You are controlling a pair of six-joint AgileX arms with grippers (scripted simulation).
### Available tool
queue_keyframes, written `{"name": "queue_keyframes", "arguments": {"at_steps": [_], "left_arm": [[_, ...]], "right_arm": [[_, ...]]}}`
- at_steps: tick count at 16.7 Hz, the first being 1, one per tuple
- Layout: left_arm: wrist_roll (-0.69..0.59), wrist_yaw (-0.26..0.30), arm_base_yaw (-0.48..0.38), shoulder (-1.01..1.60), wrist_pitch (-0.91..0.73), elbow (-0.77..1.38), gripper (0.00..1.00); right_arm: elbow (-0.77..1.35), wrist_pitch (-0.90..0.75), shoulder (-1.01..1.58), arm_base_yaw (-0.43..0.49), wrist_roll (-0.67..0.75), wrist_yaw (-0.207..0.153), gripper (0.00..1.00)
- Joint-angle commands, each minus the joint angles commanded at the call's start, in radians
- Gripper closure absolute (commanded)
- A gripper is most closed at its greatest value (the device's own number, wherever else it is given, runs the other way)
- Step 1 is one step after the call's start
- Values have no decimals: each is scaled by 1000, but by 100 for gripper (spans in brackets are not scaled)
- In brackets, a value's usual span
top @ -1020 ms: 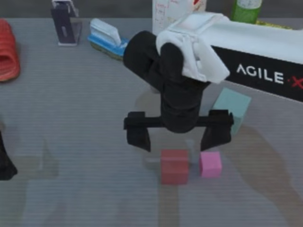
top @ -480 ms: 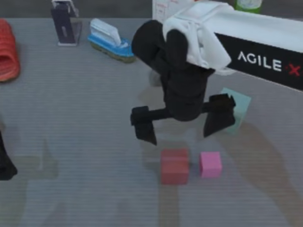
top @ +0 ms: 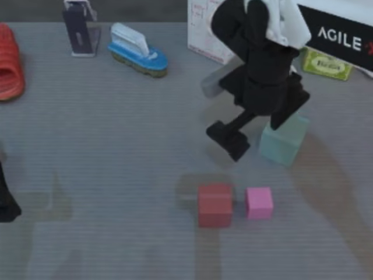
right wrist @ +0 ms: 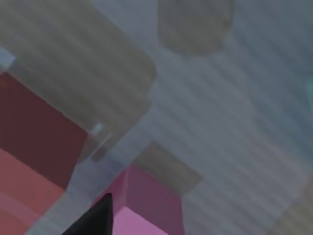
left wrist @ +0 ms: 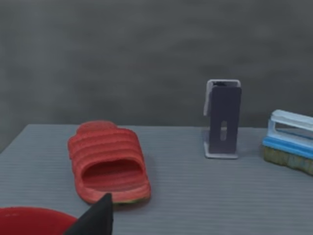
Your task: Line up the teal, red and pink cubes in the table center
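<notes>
The red cube (top: 215,204) and the small pink cube (top: 259,202) sit side by side, a little apart, near the table's middle front. Behind them to the right stands the larger pale teal cube (top: 284,142). My right gripper (top: 259,136) hovers open at the teal cube's left back side, one finger over the cube's far edge, the other left of it, holding nothing. In the right wrist view the red cube (right wrist: 29,147) and pink cube (right wrist: 146,205) lie close below. My left gripper (top: 6,205) is parked at the table's left edge.
A red slipper (top: 9,61), a dark phone stand (top: 80,29) and a blue brush (top: 137,51) line the back left. A white carton (top: 204,29) and a green-yellow box (top: 327,63) stand behind the right arm. A red bowl (left wrist: 29,221) lies by the left gripper.
My right gripper, still open, has swung from just behind the red and pink cubes toward the back right, turning as it went, and now stands at the teal cube. The cubes have not moved.
</notes>
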Motion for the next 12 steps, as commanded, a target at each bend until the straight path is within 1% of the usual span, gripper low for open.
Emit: {"name": "queue_keyframes", "arguments": {"at_steps": [3, 6, 9, 12], "left_arm": [[0, 0, 0, 0, 0, 0, 0], [0, 0, 0, 0, 0, 0, 0], [0, 0, 0, 0, 0, 0, 0], [0, 0, 0, 0, 0, 0, 0]], "right_arm": [[37, -14, 22, -75, -258, -3, 0], [65, -18, 29, -133, -426, -3, 0], [78, -15, 27, -162, -498, -2, 0], [78, -15, 27, -163, -501, -2, 0]]}}
